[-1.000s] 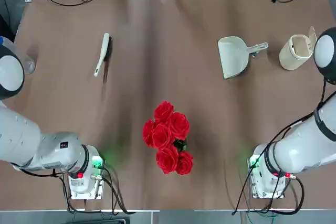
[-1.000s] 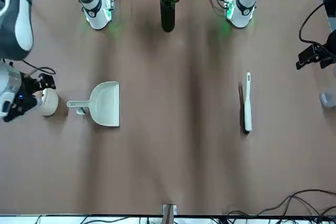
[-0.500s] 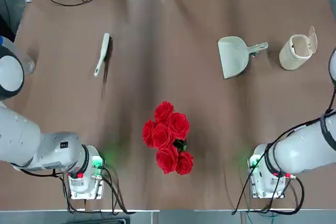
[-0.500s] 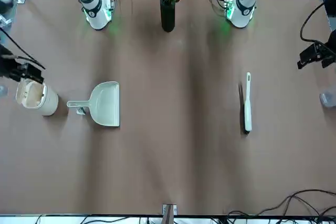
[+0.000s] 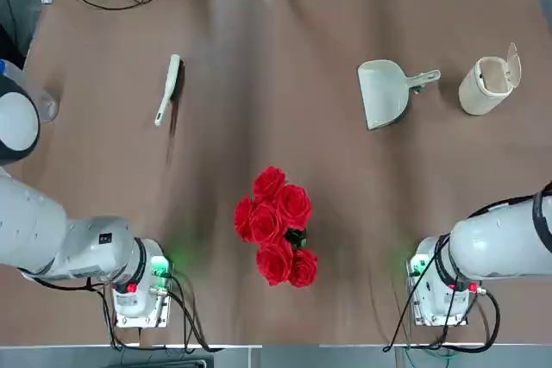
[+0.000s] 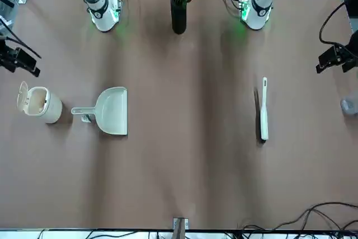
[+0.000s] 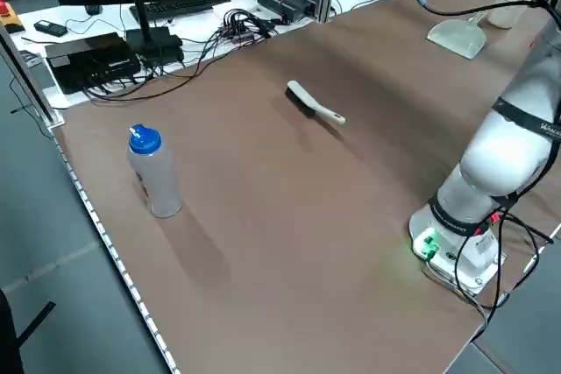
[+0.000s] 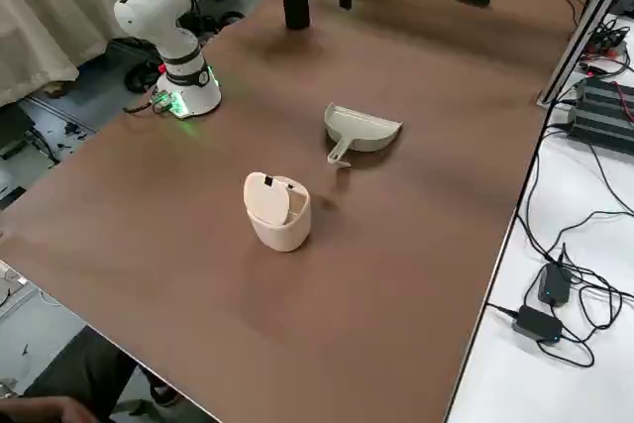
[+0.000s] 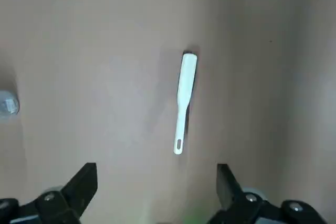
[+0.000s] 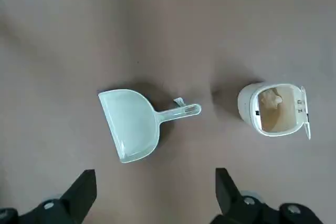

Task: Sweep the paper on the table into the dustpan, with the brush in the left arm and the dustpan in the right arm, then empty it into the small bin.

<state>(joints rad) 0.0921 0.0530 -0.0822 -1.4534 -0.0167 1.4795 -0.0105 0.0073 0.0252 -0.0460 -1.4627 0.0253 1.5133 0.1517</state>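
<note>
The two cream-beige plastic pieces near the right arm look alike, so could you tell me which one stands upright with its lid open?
The small bin: an upright cylinder with its flap lid raised. The dustpan beside it lies flat, a handled scoop.

The light was bright and even over the brown surface (image 5: 276, 58), with soft darker bands running across it in the top and front views. The brush (image 5: 167, 89), the dustpan (image 5: 383, 92) and the small bin (image 5: 486, 85) each threw only a short, soft shadow right beside them, and a green glow from the arm bases (image 5: 159, 266) spilled onto the wood. The wrist views looked paler and a bit soft, while the other views were sharp with no glare.
</note>
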